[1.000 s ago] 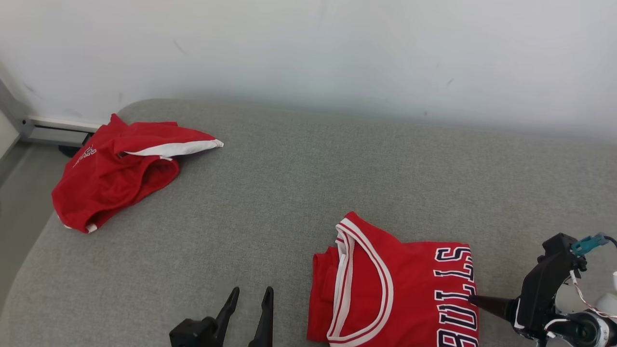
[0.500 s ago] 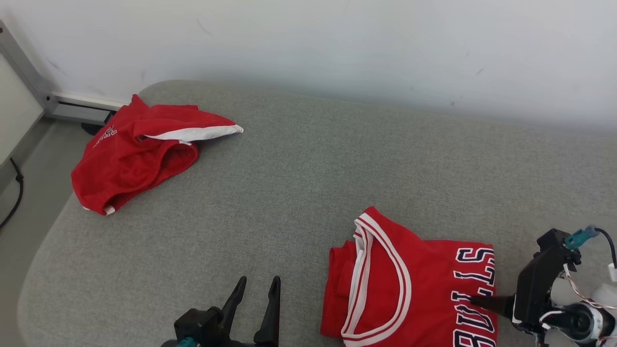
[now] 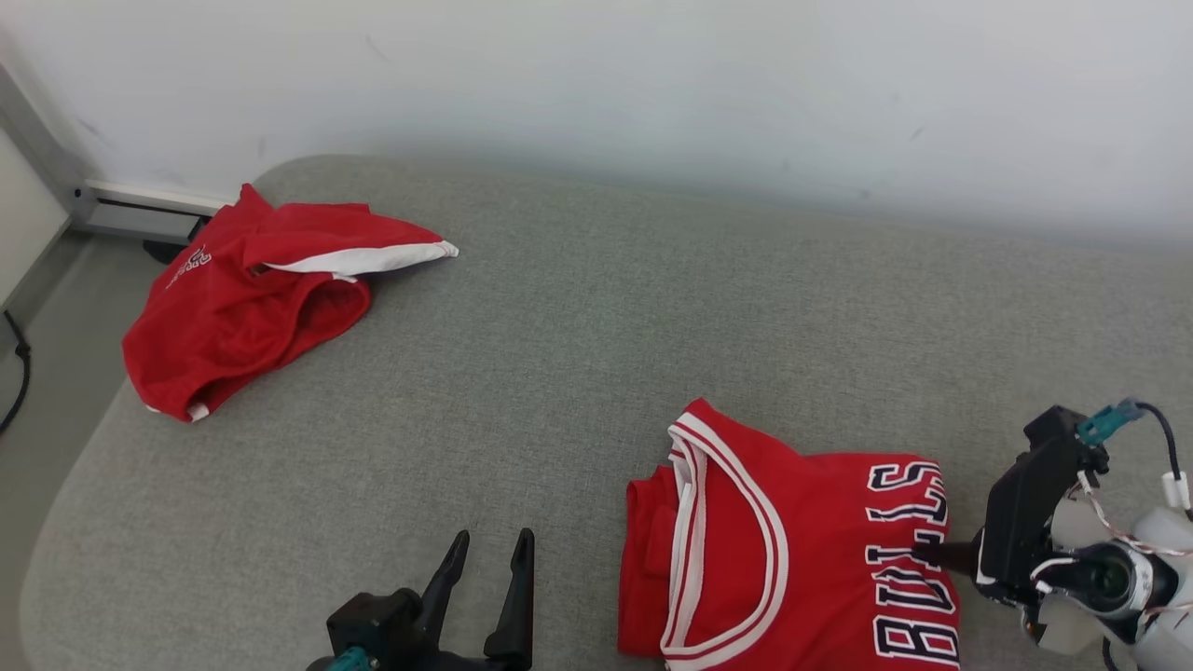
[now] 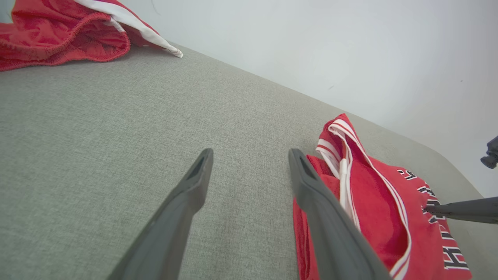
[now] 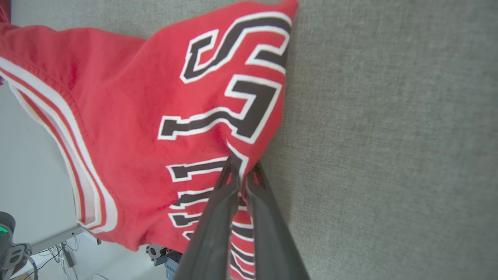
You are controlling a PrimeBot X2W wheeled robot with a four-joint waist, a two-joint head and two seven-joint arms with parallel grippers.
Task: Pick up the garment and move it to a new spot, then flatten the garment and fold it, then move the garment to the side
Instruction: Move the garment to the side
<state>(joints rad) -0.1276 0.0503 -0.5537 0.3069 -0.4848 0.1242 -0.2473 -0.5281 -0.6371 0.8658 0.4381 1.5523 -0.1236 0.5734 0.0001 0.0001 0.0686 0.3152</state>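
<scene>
Neatly folded, the red jersey (image 3: 792, 559) lies at the near right of the grey cushion (image 3: 559, 326). The right gripper (image 3: 918, 552) has its fingers pinched together on the jersey's right edge. The left gripper (image 3: 489, 550) hangs with fingers apart just left of the jersey. Red shorts (image 3: 242, 308) lie crumpled at the far left.

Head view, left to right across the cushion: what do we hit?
Crumpled red garment → left gripper, open → folded Bulls jersey → right gripper, shut on the jersey's right edge.
</scene>
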